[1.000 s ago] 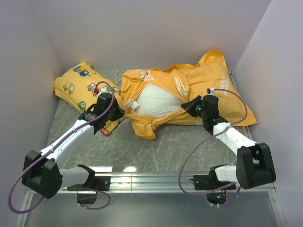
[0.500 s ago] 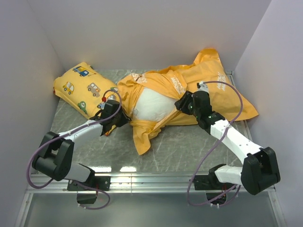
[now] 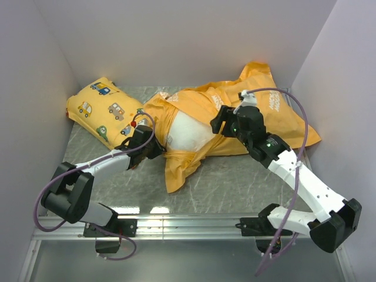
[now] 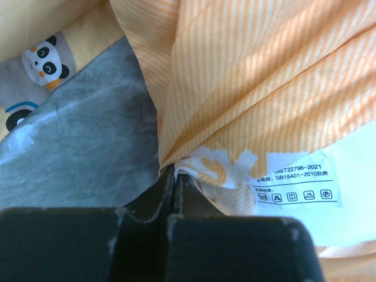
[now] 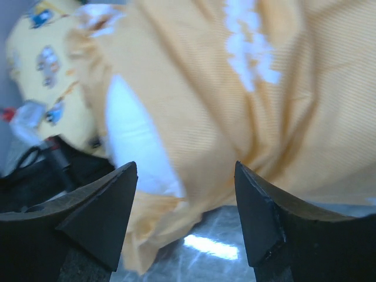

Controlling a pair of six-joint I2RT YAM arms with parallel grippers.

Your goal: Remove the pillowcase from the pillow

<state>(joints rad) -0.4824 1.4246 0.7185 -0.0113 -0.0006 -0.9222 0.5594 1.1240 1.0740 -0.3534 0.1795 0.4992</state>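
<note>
The orange pillowcase (image 3: 229, 106) lies bunched across the back of the table, white lettering showing. Through its gaping mouth I see the plump white pillow (image 3: 189, 130). My left gripper (image 3: 156, 148) is shut on the pillowcase's left hem; in the left wrist view its jaws (image 4: 172, 171) pinch the orange-and-white fabric edge (image 4: 223, 167) beside a white care label (image 4: 296, 185). My right gripper (image 3: 217, 121) hovers over the pillowcase's middle, open, with nothing between its fingers. The right wrist view (image 5: 185, 170) looks down on the pillowcase (image 5: 247, 111) and the pillow (image 5: 136, 144).
A smaller yellow pillow printed with little cars (image 3: 101, 106) lies at the back left, close to the left arm. Grey marbled tabletop (image 3: 235, 176) shows in front of the pillowcase. White walls enclose the left, back and right sides.
My right gripper has opened, let go of the pillowcase and lifted back-left over it. The left gripper, still shut on the hem, shifted right, and the front flap now droops toward the near edge.
</note>
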